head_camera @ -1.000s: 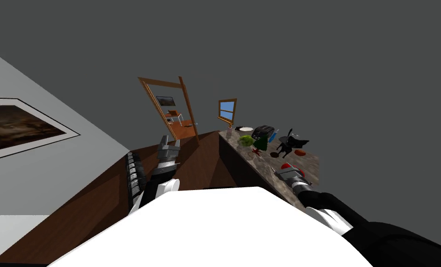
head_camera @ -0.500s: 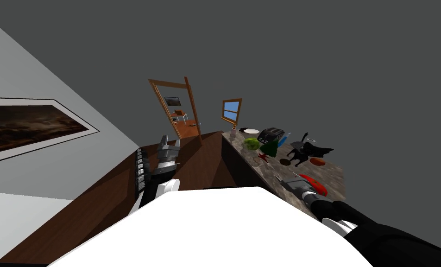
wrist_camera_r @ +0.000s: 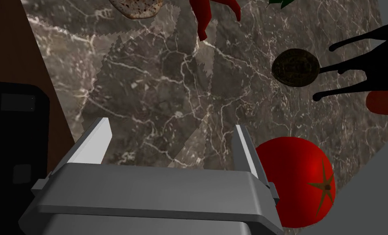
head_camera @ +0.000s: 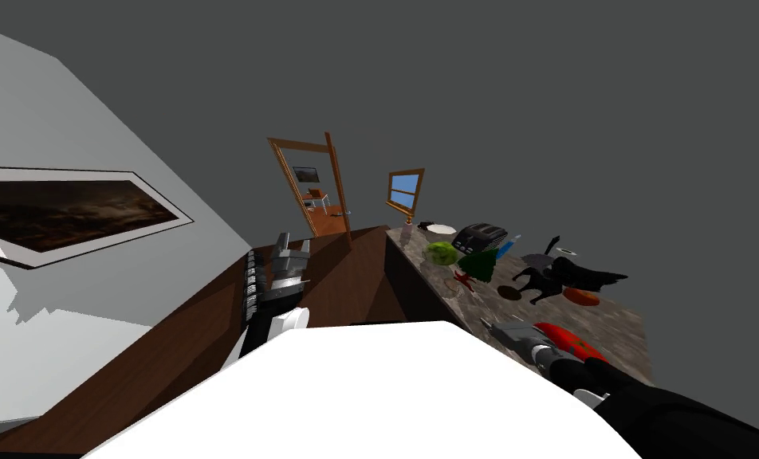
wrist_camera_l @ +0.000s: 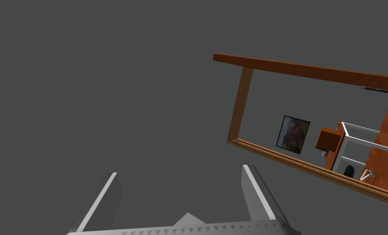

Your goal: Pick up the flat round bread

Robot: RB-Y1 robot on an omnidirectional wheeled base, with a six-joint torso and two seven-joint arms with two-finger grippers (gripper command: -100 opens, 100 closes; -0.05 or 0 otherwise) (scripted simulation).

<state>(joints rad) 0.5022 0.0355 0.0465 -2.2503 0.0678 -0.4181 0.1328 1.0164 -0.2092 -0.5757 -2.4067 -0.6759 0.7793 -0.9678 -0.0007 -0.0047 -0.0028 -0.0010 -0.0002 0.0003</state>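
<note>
**A:** Where's the flat round bread (wrist_camera_r: 137,7) at?

**B:** On the marbled surface (wrist_camera_r: 148,89), out past the right hand (wrist_camera_r: 171,124)'s fingertips, just beside a red chili (wrist_camera_r: 204,16). The frame edge cuts part of it off.

**A:** Is the hand gripping anything?

**B:** It's spread apart over bare marble, with a tomato (wrist_camera_r: 299,179) right next to 1 finger. A dark round disc (wrist_camera_r: 295,67) sits further out. The left hand (wrist_camera_l: 179,171) hangs over the wooden floor (head_camera: 346,279), and its 2 fingers are apart too.
</note>
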